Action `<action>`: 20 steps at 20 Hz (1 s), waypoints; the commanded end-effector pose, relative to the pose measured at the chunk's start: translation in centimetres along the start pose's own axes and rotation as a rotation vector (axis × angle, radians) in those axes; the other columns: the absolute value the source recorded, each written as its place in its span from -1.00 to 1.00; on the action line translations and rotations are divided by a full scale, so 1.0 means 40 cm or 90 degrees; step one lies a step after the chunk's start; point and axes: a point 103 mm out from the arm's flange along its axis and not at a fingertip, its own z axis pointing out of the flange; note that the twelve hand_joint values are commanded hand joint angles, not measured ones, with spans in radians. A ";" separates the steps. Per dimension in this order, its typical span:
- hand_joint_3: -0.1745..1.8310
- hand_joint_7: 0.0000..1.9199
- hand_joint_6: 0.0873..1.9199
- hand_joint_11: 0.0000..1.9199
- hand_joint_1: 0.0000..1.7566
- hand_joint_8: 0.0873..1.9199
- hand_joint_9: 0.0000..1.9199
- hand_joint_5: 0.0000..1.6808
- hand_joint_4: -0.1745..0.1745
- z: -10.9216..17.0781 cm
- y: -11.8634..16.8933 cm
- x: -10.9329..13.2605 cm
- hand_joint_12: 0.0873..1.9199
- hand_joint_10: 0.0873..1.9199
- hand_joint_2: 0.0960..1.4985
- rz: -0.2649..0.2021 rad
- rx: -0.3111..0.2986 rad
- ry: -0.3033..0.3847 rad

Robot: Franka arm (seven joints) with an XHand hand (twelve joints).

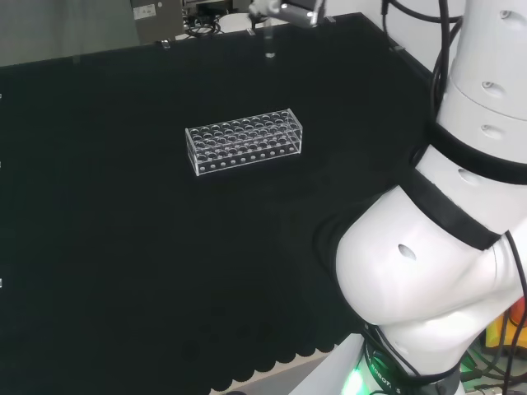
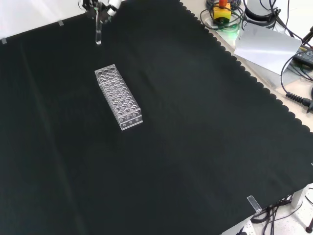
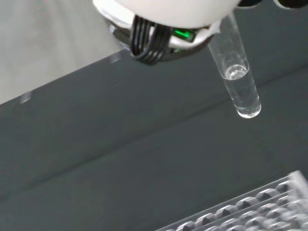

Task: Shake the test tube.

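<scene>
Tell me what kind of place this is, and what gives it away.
Most likely a robotics lab bench set up for chemistry handling. A clear test tube rack stands on black cloth, the hand holds a test tube with a little clear liquid above it, and loose cables lie past the cloth's edge.

At the wrist view's top edge the hand (image 1: 284, 10) is cut off; the test tube (image 3: 236, 72) top hides behind it, its rack (image 3: 260, 211) blurred.

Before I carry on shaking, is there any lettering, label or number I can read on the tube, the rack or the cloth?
None can be read.
test tube, held up in the hand: clear glass, no marking seen.
rack: clear, no label seen.
black cloth: plain.
</scene>
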 end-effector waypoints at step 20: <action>-0.24 0.78 -0.46 0.20 0.39 -0.63 0.66 0.55 -1.00 -0.085 -0.018 -0.265 -0.03 -0.60 -0.15 0.129 -0.036 -0.030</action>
